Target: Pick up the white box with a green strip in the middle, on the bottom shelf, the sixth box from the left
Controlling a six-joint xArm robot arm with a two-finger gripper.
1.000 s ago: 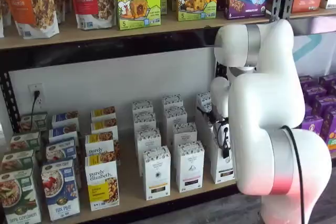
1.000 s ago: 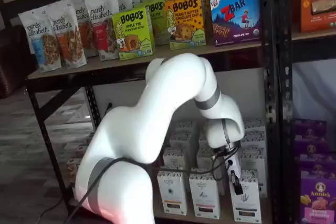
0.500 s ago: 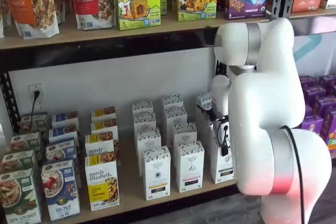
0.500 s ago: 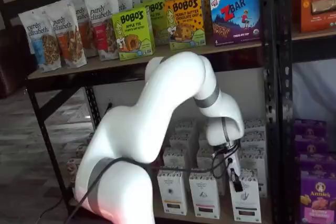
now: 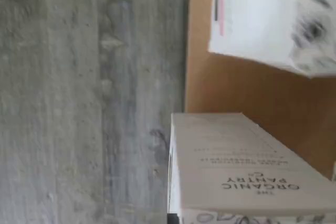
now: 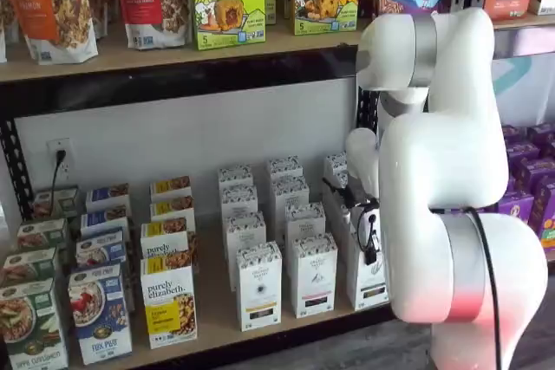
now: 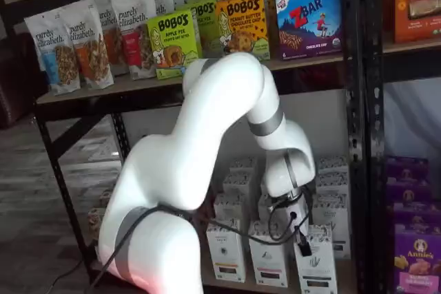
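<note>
white box (image 7: pixel 315 263) (ORGANIC PANTRY), apparently gripped

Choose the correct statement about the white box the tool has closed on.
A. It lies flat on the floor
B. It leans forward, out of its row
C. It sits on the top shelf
B: in a shelf view the white box tilts forward, held by the tool.

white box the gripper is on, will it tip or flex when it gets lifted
The white box is a tall, narrow carton, so it probably tips easily. The gripper is shut on its top, so it may swing below. Cardboard walls look stiff, though they could dent.
</note>
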